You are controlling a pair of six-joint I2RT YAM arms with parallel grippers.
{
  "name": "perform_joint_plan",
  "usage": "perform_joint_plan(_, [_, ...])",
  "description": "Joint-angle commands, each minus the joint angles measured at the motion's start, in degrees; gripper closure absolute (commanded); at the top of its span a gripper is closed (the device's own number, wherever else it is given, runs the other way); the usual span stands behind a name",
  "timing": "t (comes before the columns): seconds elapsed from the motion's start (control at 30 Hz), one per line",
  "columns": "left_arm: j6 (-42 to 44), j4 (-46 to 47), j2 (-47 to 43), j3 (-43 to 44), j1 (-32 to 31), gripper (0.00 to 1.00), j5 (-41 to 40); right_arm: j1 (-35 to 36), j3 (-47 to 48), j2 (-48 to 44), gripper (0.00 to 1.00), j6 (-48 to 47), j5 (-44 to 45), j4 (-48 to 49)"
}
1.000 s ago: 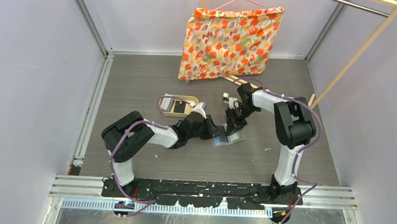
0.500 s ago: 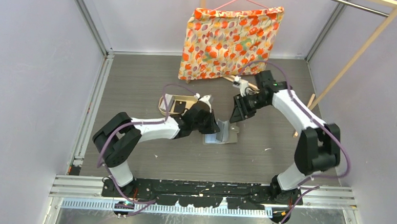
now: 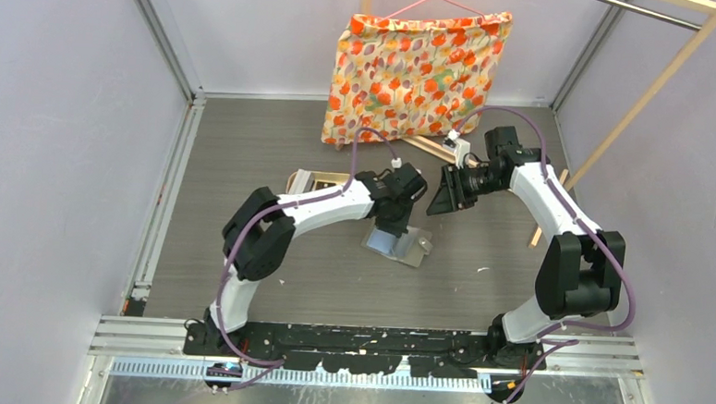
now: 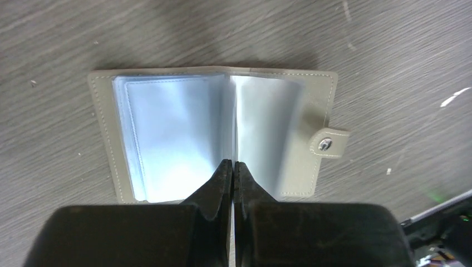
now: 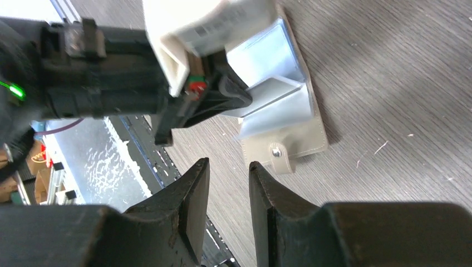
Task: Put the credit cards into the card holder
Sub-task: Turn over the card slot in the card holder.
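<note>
Left wrist view: card holder (image 4: 167, 128) lies open on surface (image 4: 389, 55).
Left claw (image 4: 232, 167): fully closed, holding the card holder's plastic sleeves.
Right claw (image 5: 228, 164): partly open, empty.

The left end effector (image 3: 391, 231) points down over the open card holder (image 3: 411, 248), which lies flat on the grey counter (image 3: 274, 142). The right end effector (image 3: 446, 194) hangs apart, off to its far right (a floral cloth (image 3: 417, 71) hangs behind).

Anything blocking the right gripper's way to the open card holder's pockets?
Yes. The left gripper, shut, sits over the card holder with its tips at the centre fold, between the right gripper and the pockets.
</note>
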Motion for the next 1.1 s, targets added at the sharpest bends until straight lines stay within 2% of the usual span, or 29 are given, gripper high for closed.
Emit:
perform_joint_plan(0.0, [3.0, -11.1, 2.4, 7.9, -1.8, 0.98, -4.8, 0.0, 0.3, 0.8, 0.63, 0.5, -1.5, 0.0])
perform_joint_plan(0.07, [3.0, -11.9, 4.0, 10.2, -2.4, 0.95, -4.2, 0.0, 0.4, 1.4, 0.63, 0.8, -1.2, 0.1])
perform_joint_plan(0.2, [2.5, -10.4, 6.0, 11.3, -3.0, 0.8, -0.9, -0.5, 0.5, 2.1, 0.63, 1.1, -1.4, 0.0])
perform_joint_plan(0.3, [1.6, -7.7, 5.7, 9.4, -3.0, 0.69, 1.1, -1.4, 0.4, 2.0, 0.63, 1.3, -2.1, 0.0])
perform_joint_plan(0.43, [-0.4, -1.8, 3.7, 4.8, -2.9, 0.62, 4.2, -2.5, 0.5, 1.9, 0.63, 1.2, -2.6, -0.2])
perform_joint_plan(0.73, [-8.1, 18.7, 0.2, -8.1, -0.7, 0.6, 15.9, -4.0, 0.3, 1.8, 0.63, 1.4, -3.9, -0.5])
perform_joint_plan(1.0, [-11.1, 29.0, -4.4, -15.1, 0.8, 0.59, 17.4, -4.1, -0.2, 3.2, 0.63, 2.0, -5.9, -0.4])
perform_joint_plan(1.07, [-11.2, 31.2, -6.1, -17.1, 1.2, 0.58, 17.1, -4.1, -0.5, 4.1, 0.66, 2.9, -7.2, 0.1])
